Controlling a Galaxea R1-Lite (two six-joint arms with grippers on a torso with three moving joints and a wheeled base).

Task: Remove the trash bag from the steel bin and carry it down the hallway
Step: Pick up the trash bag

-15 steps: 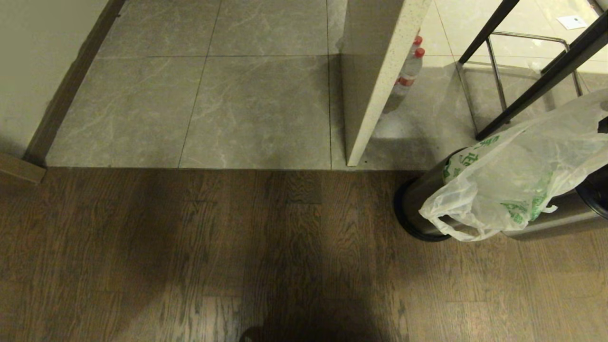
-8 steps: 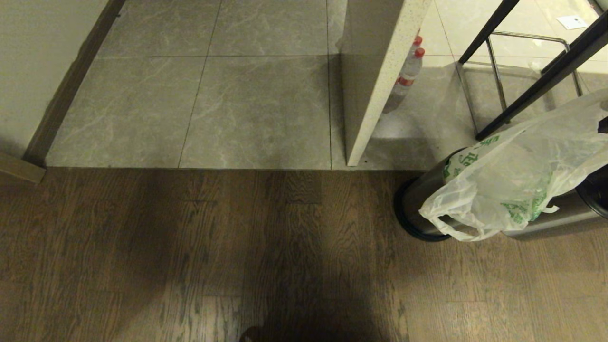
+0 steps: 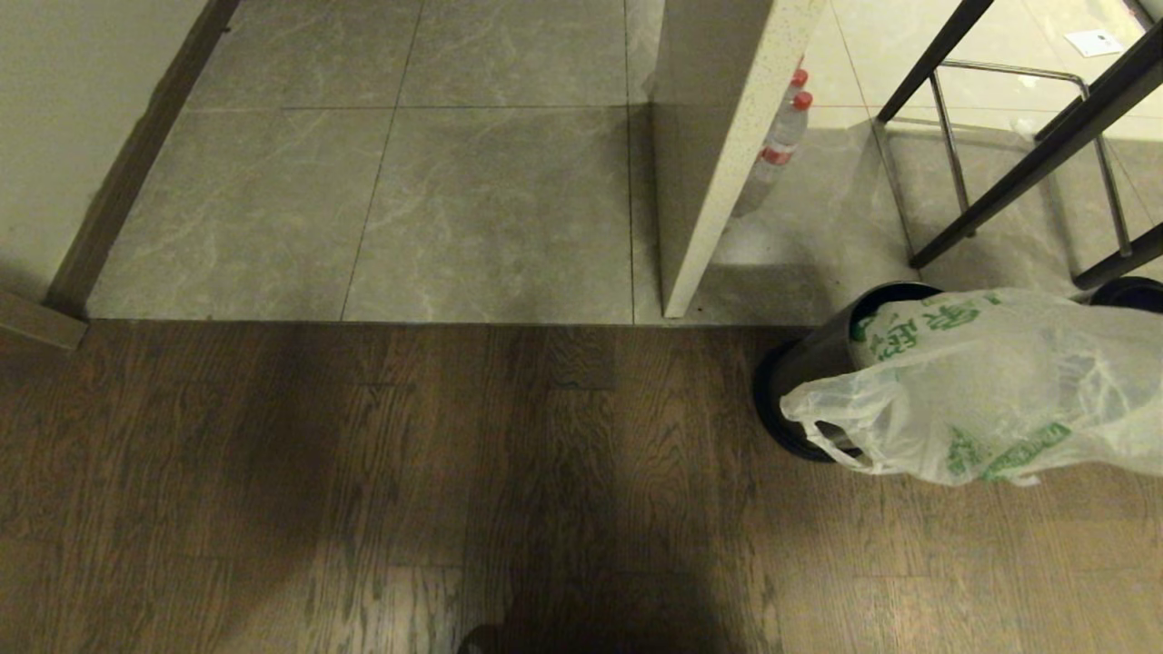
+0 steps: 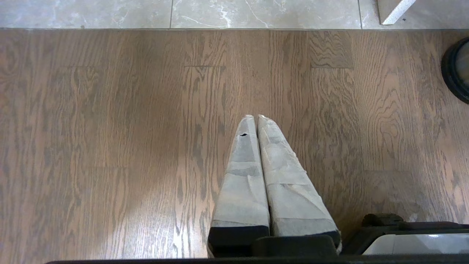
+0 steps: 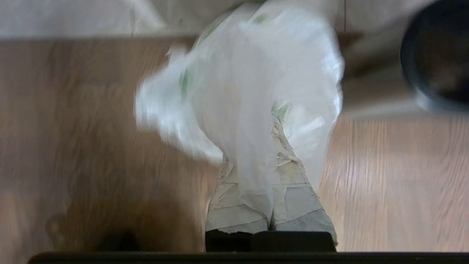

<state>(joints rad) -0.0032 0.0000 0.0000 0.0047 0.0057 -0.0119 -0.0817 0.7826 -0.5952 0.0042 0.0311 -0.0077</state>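
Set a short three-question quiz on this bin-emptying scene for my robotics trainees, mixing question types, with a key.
1. True or false: the right gripper is shut on the trash bag.
2. What colour is the bag's print?
3. The steel bin stands: A on grey tile, B on wood floor beside the tile edge, C on a shelf.

Key: 1 true. 2 green. 3 B.

Bag (image 3: 990,400): at my right, in front of the bin (image 3: 818,363)
Bin: on my wood floor (image 3: 363,490)
Tiles (image 3: 491,209): beyond the wood
Bottles (image 3: 781,136): behind the partition (image 3: 718,154)
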